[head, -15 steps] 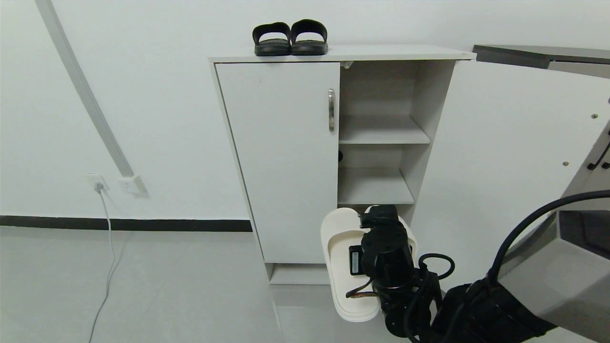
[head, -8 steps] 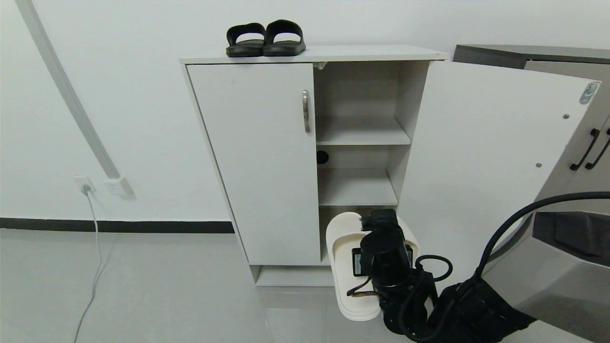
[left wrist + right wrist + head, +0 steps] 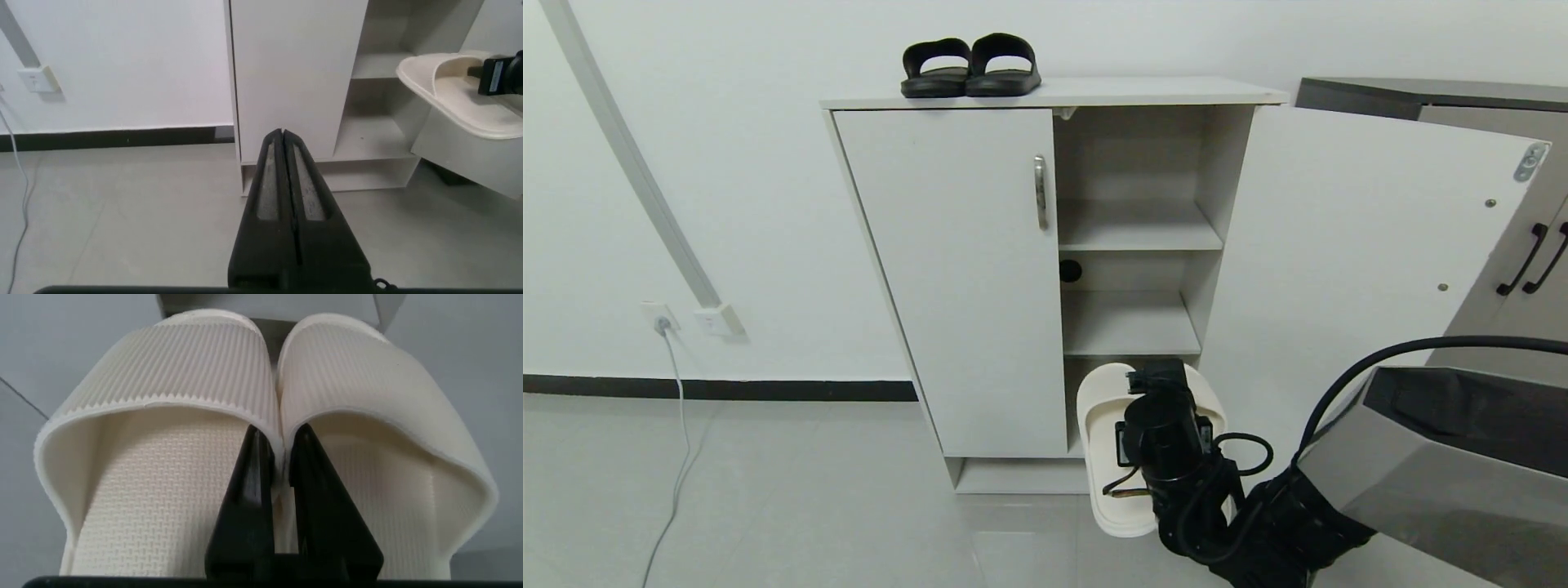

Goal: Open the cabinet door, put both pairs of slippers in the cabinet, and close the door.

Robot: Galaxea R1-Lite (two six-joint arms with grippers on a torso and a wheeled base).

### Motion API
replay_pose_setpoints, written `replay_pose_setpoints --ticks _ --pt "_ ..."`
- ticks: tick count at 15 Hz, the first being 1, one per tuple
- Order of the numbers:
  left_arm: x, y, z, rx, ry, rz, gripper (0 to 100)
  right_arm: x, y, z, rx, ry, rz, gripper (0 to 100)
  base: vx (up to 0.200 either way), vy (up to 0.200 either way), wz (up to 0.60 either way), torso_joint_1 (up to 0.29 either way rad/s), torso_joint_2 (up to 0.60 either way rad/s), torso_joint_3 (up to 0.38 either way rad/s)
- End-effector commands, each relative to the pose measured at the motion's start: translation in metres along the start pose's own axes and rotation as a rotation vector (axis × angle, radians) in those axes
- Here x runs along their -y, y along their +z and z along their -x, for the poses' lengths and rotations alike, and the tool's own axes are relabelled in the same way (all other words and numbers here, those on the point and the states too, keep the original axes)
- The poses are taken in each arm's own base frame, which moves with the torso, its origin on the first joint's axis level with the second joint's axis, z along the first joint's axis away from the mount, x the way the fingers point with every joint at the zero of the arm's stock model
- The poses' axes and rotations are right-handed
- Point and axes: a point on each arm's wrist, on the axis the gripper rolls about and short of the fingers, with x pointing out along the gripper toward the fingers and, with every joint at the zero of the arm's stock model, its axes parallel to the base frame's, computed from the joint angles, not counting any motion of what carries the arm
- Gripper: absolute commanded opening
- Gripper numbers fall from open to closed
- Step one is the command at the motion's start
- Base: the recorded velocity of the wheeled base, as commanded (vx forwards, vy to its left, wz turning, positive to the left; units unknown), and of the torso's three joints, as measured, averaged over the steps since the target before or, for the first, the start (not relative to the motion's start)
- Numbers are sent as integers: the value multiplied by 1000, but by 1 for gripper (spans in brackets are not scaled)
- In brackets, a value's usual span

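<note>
One cabinet stands at the wall with two doors: the left door is closed, the right door is swung wide open. Inside are two shelves above a bottom compartment. One pair of black slippers lies on the top, near its left edge. The right gripper is clamped on the inner strap edges of the white slippers, above the floor before the bottom compartment, between the closed door's edge and the open door. The left gripper has its fingers pressed together, well apart from the cabinet.

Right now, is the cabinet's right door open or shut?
Open: the right door is swung wide, baring the shelves; the left door is shut.
</note>
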Motion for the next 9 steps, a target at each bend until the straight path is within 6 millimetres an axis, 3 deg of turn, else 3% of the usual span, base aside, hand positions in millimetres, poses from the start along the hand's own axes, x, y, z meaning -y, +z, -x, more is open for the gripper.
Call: replay_pose_setpoints --ticks 1,9 --pt "0 0 0 -2 0 0 0 -1 -4 -2 -6 -2 6 0 0 0 0 0 0 0" --pt "0 0 0 -2 0 0 0 -1 -8 -2 -13 -4 14 0 0 0 0 0 0 0"
